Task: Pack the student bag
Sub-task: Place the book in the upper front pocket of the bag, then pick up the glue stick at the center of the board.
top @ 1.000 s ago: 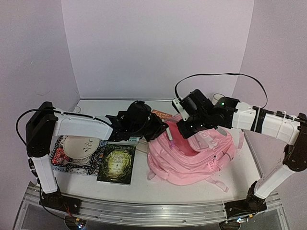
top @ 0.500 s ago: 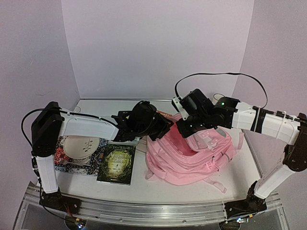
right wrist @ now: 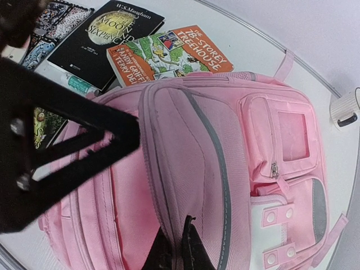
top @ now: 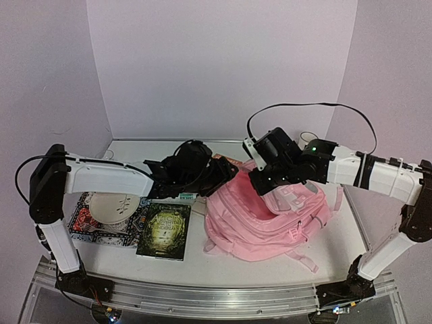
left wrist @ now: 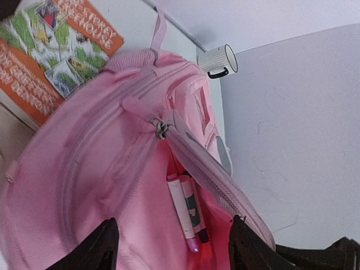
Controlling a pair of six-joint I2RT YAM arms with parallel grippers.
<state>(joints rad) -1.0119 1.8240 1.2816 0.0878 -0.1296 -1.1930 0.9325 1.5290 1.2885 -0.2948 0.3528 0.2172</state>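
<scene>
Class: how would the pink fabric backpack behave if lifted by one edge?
The soft pink fabric backpack would probably sag and fold: its flap tents where the right claw pinches it. Lying flat and wide, it likely won't roll. The two markers inside its open compartment might shift.

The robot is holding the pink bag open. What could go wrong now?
1. The right claw pinches only a thin fold of the bag. If the fabric slips, the opening could flop shut.
2. The pens lie just inside the opening, so a tug might spill them out.
3. The open left claw hangs very close to the right arm, so they could bump.
</scene>
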